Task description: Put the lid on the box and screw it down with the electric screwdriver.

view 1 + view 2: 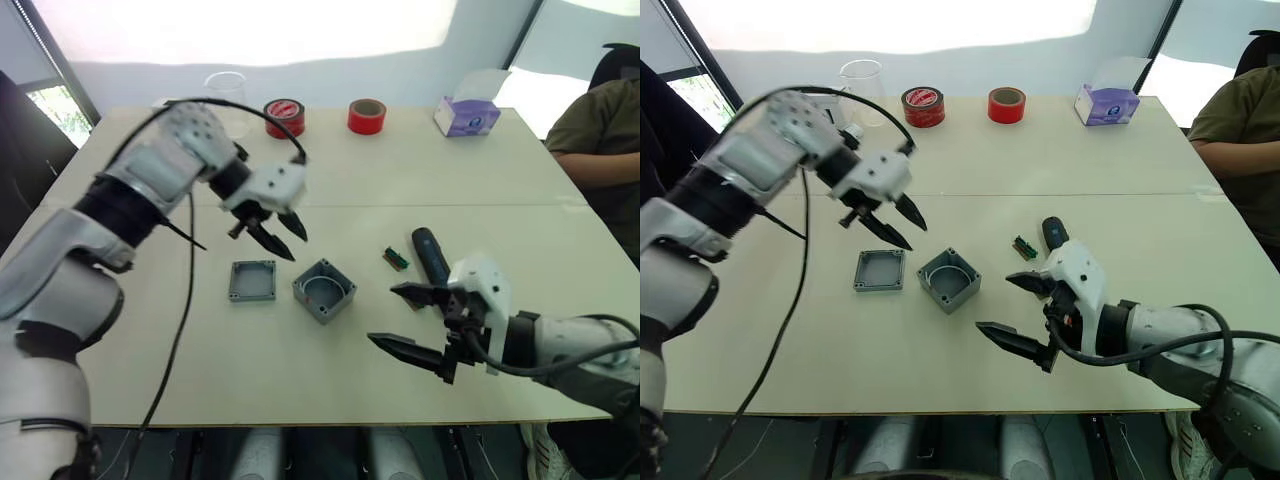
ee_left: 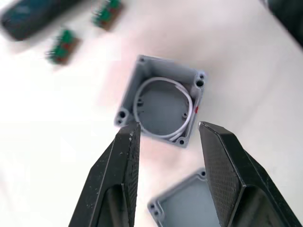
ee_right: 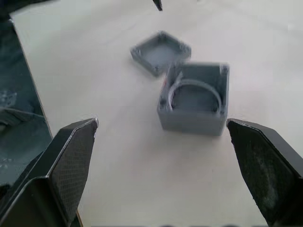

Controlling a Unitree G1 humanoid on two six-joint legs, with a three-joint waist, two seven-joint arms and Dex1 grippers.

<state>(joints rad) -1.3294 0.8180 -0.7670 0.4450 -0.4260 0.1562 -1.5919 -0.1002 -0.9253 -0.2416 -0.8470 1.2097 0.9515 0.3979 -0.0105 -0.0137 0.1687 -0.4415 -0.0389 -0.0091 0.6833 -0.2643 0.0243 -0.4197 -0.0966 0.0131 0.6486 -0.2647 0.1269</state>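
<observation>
Hovering above the tabletop's middle, the left gripper (image 1: 275, 232) has its two black fingers spread and holds nothing; it hangs just above and behind the lid (image 1: 252, 281). The lid lies hollow side up, just beside the box (image 1: 324, 290) and not touching it. The box sits open side up, turned at an angle to the table edges, with a pale ring lying inside it and a small red mark on one wall. Toward the near edge on the robot's right, the right gripper (image 1: 410, 320) is spread wide and empty, pointing at the box from near by. Behind that gripper lies the electric screwdriver (image 1: 431, 254), with a small green piece (image 1: 397, 259) just beside it.

The lid looks like a stiff, light casting with a low rim; I judge it best taken across two opposite rim edges, since the smooth grey sides could slip under a shallow pinch. It must also be turned over before it seats.

The right gripper covers the screwdriver's near end, so its tip and bit cannot be made out. Screws, if any lie on the table, are too small to tell. At the far edge stand two red tape rolls (image 1: 284, 117), a clear cup (image 1: 226, 98) and a tissue box (image 1: 467, 115).
</observation>
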